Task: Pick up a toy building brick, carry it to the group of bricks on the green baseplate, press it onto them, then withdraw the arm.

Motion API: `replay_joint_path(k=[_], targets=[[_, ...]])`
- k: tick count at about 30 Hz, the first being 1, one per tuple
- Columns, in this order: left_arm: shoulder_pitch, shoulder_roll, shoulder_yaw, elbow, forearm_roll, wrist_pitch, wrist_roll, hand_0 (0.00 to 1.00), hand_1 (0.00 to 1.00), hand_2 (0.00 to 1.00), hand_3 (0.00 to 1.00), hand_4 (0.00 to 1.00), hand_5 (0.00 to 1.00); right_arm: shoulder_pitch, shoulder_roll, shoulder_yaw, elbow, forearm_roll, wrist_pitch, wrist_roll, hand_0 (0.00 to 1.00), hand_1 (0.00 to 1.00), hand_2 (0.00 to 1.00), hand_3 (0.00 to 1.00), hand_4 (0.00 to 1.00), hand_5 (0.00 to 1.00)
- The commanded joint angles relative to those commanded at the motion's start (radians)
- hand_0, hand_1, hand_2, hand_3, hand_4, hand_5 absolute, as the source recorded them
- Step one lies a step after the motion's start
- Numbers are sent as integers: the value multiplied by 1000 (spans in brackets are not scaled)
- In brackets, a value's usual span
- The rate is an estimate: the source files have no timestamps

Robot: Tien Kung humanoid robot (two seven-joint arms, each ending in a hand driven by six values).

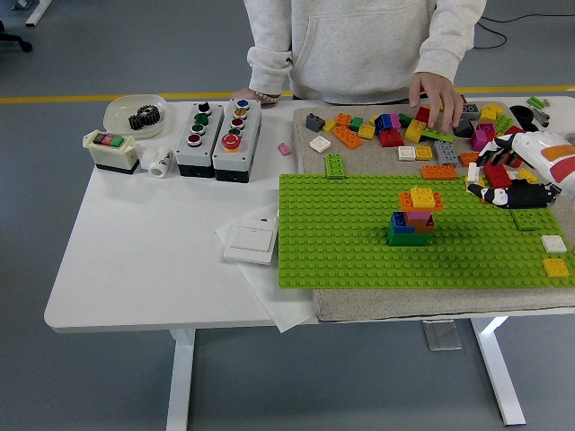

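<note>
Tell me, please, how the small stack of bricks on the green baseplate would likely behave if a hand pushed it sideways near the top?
The brick stack is probably stiff, being hard plastic bricks. It looks top-heavy: the orange and yellow bricks overhang a narrower pink one, so a high push may pop the top bricks off. Its blue and green base seems seated on the green baseplate, so sliding is unlikely.

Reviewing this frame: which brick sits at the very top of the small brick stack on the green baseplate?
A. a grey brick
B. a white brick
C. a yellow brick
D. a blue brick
C. The small brick stack on the green studded baseplate is capped by a yellow brick, sitting on an orange layer, with pink, blue, brown and green bricks below.
</note>
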Motion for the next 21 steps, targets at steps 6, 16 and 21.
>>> replay_joint_path(k=[6, 16, 21], targets=[[-1, 1, 4, -1, 0, -2, -1, 814, 804, 806, 603, 679, 601, 35, 9, -49, 6, -2, -1, 2, 458, 501, 554, 525, 787, 456], [-4, 3, 9, -2, 0, -10, 0, 814, 804, 806, 603, 677, 598, 85, 25, -118, -6, -11, -3, 5, 458, 501, 554, 525, 789, 455], [-4, 4, 9, -2, 0, -13, 0, 815, 804, 807, 603, 679, 600, 92, 25, -127, -19, -15, -4, 6, 459, 503, 555, 525, 791, 456]])
